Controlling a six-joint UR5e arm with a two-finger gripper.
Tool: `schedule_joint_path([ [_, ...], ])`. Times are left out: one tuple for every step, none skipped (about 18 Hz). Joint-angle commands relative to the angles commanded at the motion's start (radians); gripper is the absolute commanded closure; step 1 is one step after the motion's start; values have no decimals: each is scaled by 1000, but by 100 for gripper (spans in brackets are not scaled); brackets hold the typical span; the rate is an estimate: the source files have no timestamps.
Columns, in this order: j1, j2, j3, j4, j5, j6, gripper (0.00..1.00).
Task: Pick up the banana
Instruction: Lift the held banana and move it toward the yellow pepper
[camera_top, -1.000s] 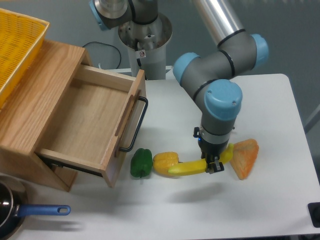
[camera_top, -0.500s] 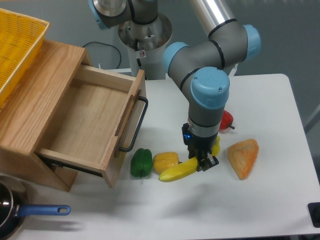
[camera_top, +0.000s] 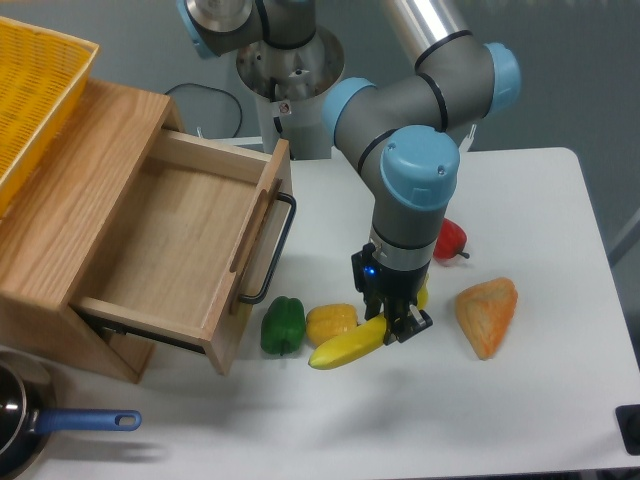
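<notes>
**Banana held in the gripper above the table**

Nearest the camera, well off to the lower left of the gripper, a dark pot (camera_top: 12, 425) with a blue handle (camera_top: 85, 421) sits at the table's front corner. The white table (camera_top: 520, 400) spreads out below and to the right of the gripper.

The gripper (camera_top: 396, 325) points straight down, its fingers closed across the banana (camera_top: 345, 347). The banana's long yellow end juts out to the lower left of the fingers, tilted downward, and a short bit of yellow shows on the far side of them. Its low tip is clear of the table.

Just left of the gripper, on the table well below the banana, lies a yellow pepper (camera_top: 330, 321). Left of that, close beside it, is a green pepper (camera_top: 283, 325). To the right of the gripper, apart from it, an orange wedge (camera_top: 487, 315) lies on the table. Behind and slightly right of the gripper, a red pepper (camera_top: 451, 240) shows partly, hidden in part by the arm (camera_top: 415, 190).

Farther left stands a wooden box (camera_top: 60, 240) with its drawer (camera_top: 175, 245) pulled open, a dark handle (camera_top: 272, 250) on the drawer front facing the gripper. A yellow basket (camera_top: 35, 90) rests on top of the box at the far left. Behind the gripper, at the table's back edge, rises the arm's base (camera_top: 290, 70).
</notes>
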Motion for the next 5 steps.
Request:
schedule_joint_path([
  [0, 2, -3, 0, 0, 2, 70],
  [0, 3, -5, 0, 0, 2, 70],
  [0, 3, -3, 0, 2, 3, 70],
  [0, 3, -5, 0, 2, 3, 70],
  [2, 3, -5, 0, 5, 3, 70],
])
